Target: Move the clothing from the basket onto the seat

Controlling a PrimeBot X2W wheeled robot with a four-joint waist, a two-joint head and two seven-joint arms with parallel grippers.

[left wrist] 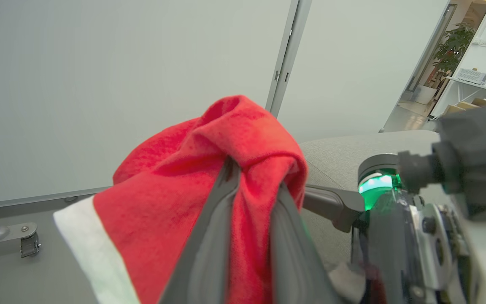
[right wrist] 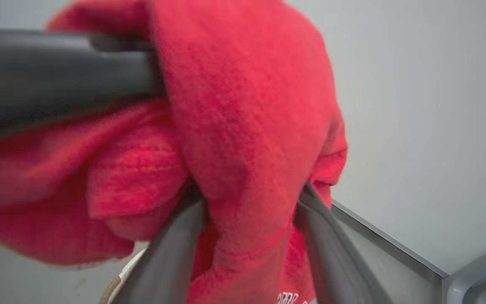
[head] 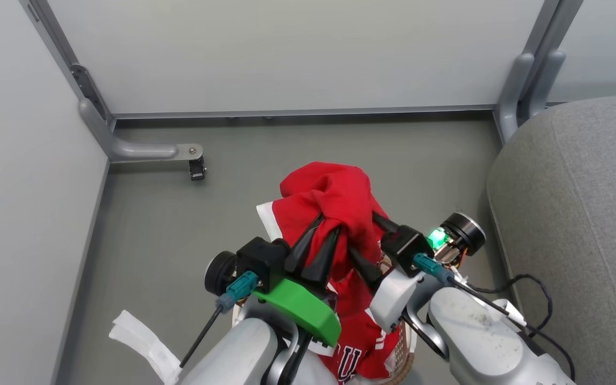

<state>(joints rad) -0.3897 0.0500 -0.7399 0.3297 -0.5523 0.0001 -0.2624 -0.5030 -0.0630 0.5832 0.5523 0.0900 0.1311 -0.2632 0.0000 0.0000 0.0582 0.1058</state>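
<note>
The clothing (head: 335, 195) is a red bunch with white trim, lifted above the basket (head: 401, 355), whose brown woven rim shows at the bottom of the head view. My left gripper (head: 328, 224) is shut on a fold of it (left wrist: 243, 139). My right gripper (head: 362, 232) comes in from the right, open, its fingers straddling the same bunch (right wrist: 243, 126). More red cloth with white lettering (head: 359, 342) hangs down into the basket. The grey seat (head: 580, 224) lies to the right. The left gripper's finger (right wrist: 57, 80) crosses the right wrist view.
Pale partition walls close off the back and left. A metal frame foot with a caster (head: 197, 168) stands on the grey floor at the back left. A white fabric strip (head: 137, 342) lies at the lower left. A black cable (head: 532, 299) loops by my right arm.
</note>
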